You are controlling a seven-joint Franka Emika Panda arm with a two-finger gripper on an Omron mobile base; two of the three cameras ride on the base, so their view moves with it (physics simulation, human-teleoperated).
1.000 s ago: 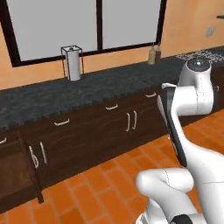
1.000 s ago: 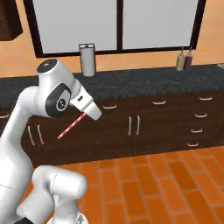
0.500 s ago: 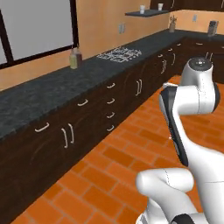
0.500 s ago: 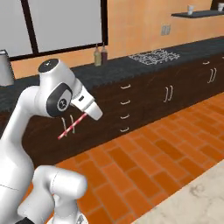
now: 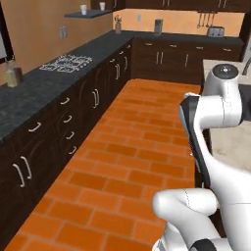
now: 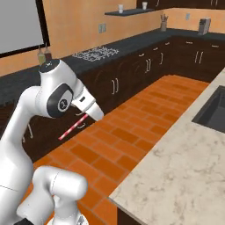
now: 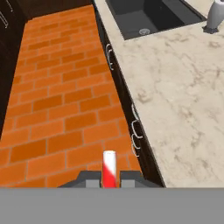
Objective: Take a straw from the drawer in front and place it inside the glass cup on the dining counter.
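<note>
My gripper (image 6: 89,117) is shut on the red-pink straw (image 6: 71,128), which slants down and to the left from the fingers above the brick floor. In the hand view the straw (image 7: 109,168) stands up between the two dark fingertips (image 7: 87,180) of the gripper (image 7: 109,181). The dining counter (image 6: 176,176), with its beige speckled top, lies to the right; it is the same dining counter (image 7: 175,96) on the right of the hand view and the dining counter (image 5: 230,139) behind the arm. The glass cup is at the top right of the hand view; the drawer I took the straw from is out of view.
A dark sink (image 7: 144,17) is set into the beige top, with a grey glass cup (image 7: 214,17) beside it. Silver handles (image 7: 135,131) line the island's dark side. Black granite counters (image 5: 44,83) with a stovetop (image 5: 66,62) run along the left. Orange brick floor (image 5: 132,147) lies between.
The whole view has swung from the windowed black counter round to the kitchen corner and the beige island: the base has turned. The straw stays in the shut gripper.
</note>
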